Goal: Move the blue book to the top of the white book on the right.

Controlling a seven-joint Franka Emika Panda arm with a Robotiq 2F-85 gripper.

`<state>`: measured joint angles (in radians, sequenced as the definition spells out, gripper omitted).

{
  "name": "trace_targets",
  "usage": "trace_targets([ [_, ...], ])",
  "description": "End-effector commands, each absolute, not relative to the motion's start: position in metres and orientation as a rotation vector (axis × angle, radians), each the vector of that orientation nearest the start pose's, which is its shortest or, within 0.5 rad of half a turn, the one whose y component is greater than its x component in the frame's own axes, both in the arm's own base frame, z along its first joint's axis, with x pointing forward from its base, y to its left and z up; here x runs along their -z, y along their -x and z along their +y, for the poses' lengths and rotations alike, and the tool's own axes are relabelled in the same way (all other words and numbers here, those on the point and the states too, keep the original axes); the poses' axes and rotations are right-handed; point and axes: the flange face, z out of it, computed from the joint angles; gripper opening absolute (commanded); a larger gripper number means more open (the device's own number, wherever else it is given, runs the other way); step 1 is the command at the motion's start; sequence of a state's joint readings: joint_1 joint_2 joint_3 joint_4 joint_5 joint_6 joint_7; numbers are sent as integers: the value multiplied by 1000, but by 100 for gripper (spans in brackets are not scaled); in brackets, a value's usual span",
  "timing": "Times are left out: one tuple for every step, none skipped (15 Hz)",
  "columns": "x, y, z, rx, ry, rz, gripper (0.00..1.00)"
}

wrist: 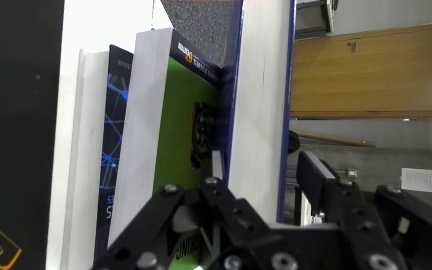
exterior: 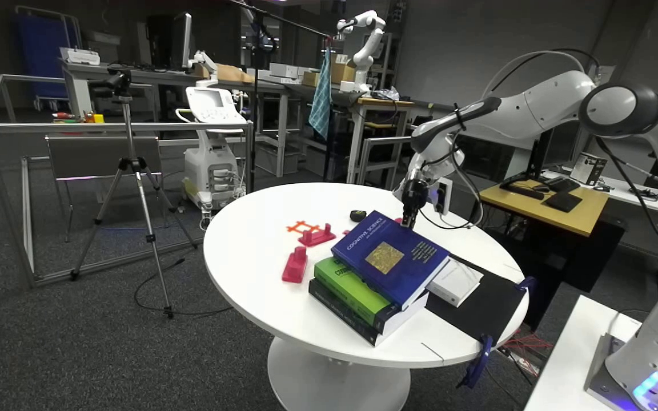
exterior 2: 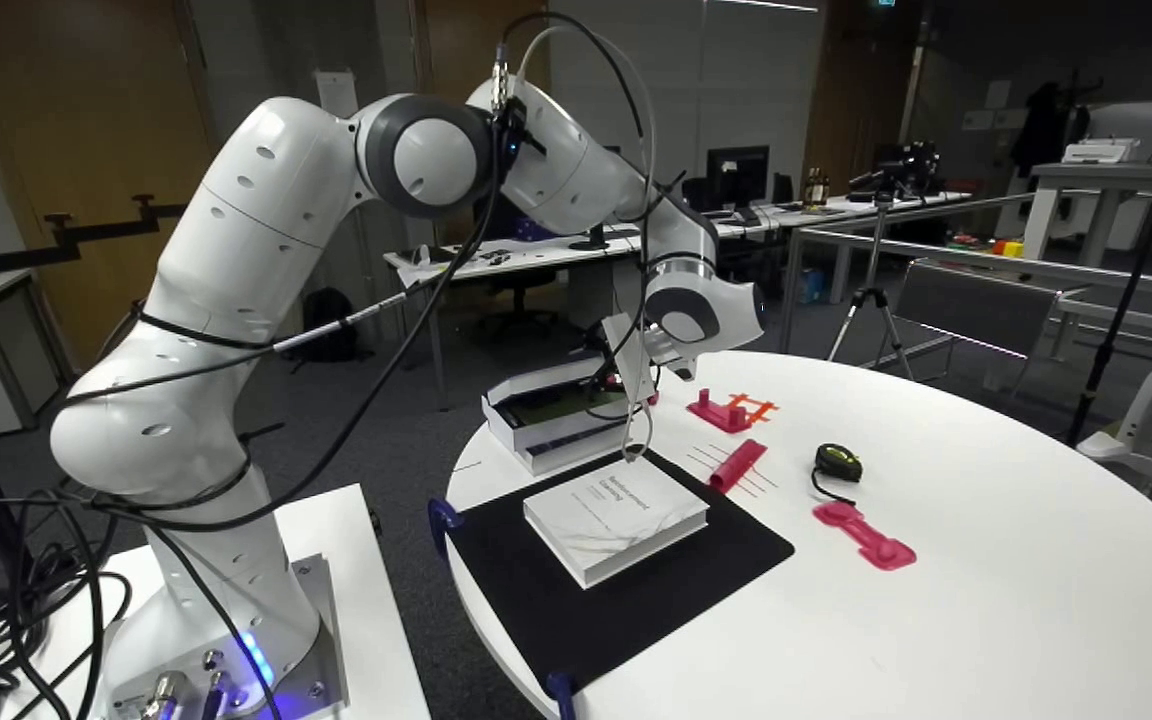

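The blue book (exterior: 392, 257) lies askew and tilted on the green book (exterior: 354, 288), which rests on a dark book (exterior: 343, 313). The white book (exterior: 456, 279) lies flat on the black mat beside the stack; it also shows in an exterior view (exterior 2: 621, 510). My gripper (exterior: 408, 220) is at the blue book's far edge. In the wrist view the open gripper (wrist: 264, 161) straddles the blue book's page edge (wrist: 260, 86). One finger is between the blue and green covers, close to the blue cover; touch is unclear. The other finger stands apart from the upper cover.
The black mat (exterior 2: 716, 560) is clamped to the round table (exterior 2: 1016, 560) with blue clamps (exterior 2: 443, 520). Pink plastic parts (exterior: 295, 265), an orange lattice (exterior: 301, 228) and a tape measure (exterior 2: 838, 462) lie on the table. A cable hangs at the wrist.
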<state>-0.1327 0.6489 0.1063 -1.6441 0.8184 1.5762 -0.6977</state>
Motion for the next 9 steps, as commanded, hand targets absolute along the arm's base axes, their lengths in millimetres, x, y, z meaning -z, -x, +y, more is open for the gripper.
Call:
trace_targets([
  [-261,-607,52,-385,2033,-385,31],
  [-260,-605,53,-382,2033,-384,31],
  [-258,-605,53,-386,2034,-381,31],
  [-257,-604,54,-388,2039,-374,31],
  [-255,-604,54,-390,2043,-374,81],
  [-254,-603,55,-392,2040,-372,80],
  [-252,-603,56,-390,2040,-372,40],
  [-250,-602,56,-392,2038,-370,45],
  [-249,-601,56,-395,2036,-369,44],
])
